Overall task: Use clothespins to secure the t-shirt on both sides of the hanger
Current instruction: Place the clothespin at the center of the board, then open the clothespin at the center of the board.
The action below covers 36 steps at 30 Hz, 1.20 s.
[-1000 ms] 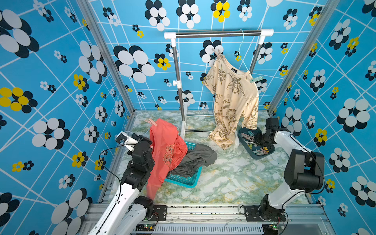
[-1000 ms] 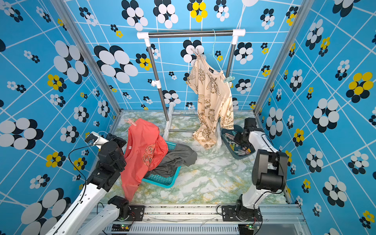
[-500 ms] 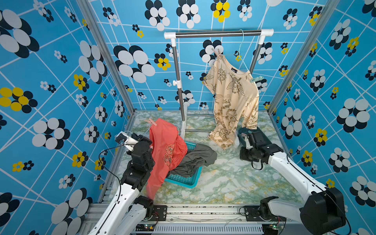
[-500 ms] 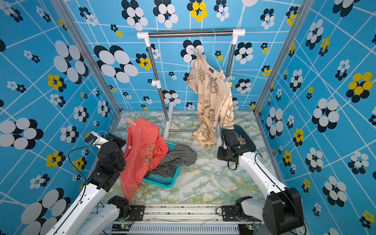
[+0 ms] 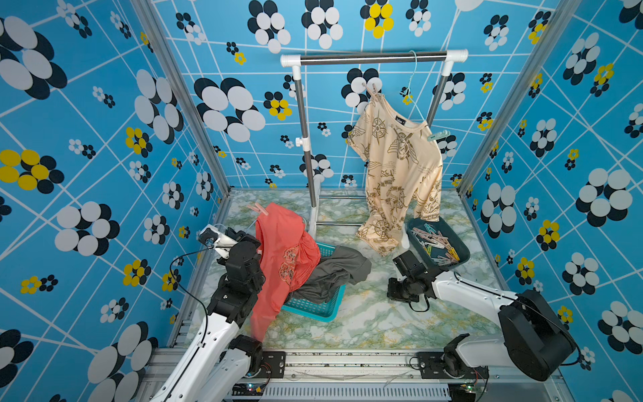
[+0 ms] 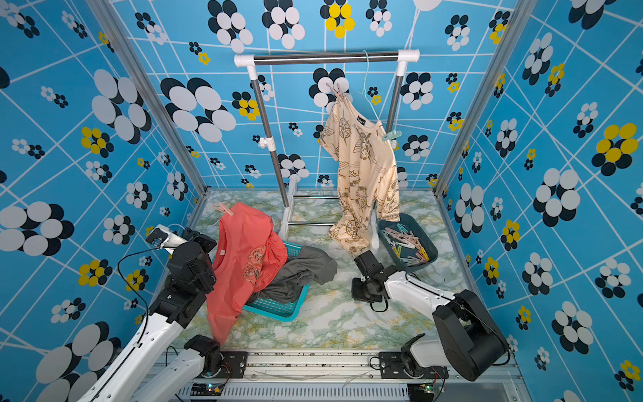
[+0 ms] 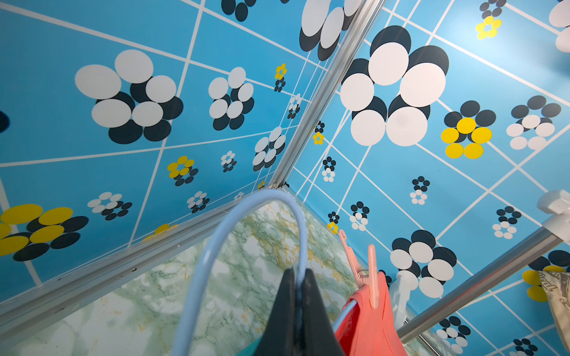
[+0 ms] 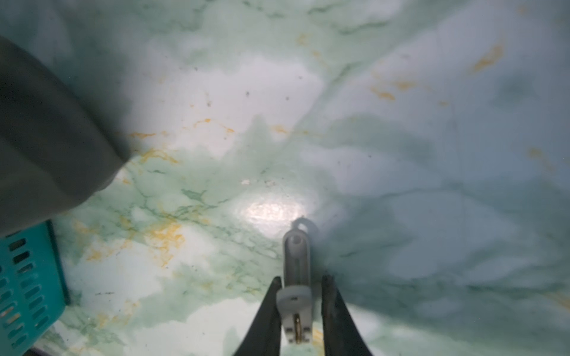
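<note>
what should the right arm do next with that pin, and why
Probably close the right gripper on the pale clothespin, then carry it to the coral t-shirt. The pin sits loose, a gap beside one finger, and the shirt on the left gripper's hanger shows only one pink clothespin.

The right wrist view is blurred throughout: a pale clothespin (image 8: 296, 265) sits between the fingers (image 8: 268, 314) of the right gripper (image 8: 297, 279), but whether they press it cannot be told. The grey garment (image 8: 46, 123) and teal basket (image 8: 30, 277) run off that picture's edge. In both top views the coral t-shirt (image 5: 282, 250) hides most of the hanger (image 7: 271, 194).
</note>
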### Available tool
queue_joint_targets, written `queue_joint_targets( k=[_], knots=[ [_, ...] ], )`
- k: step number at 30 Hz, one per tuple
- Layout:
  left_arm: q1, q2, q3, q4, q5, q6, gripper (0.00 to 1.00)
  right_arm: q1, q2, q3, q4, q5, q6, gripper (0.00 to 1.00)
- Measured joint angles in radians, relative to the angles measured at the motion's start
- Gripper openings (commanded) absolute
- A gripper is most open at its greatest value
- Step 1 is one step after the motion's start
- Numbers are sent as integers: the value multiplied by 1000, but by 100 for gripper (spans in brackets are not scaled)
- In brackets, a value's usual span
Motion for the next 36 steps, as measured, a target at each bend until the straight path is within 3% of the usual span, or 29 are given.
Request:
queue_joint_targets(
  k=[5, 12, 21, 29, 36],
  knots=[
    [0, 0, 0, 0, 0, 0, 0, -18, -66, 1, -58, 68, 11, 49],
    [0, 0, 0, 0, 0, 0, 0, -23, -72, 60, -189, 135, 5, 48],
    [0, 0, -6, 3, 0, 0, 0, -13, -34, 102, -201, 126, 17, 51],
    [-5, 2, -3, -17, -16, -10, 0, -6, 98, 116, -157, 123, 24, 42],
    [-13, 34, 74, -152, -76, -80, 0, -6, 135, 137, -108, 123, 24, 31]
  ],
)
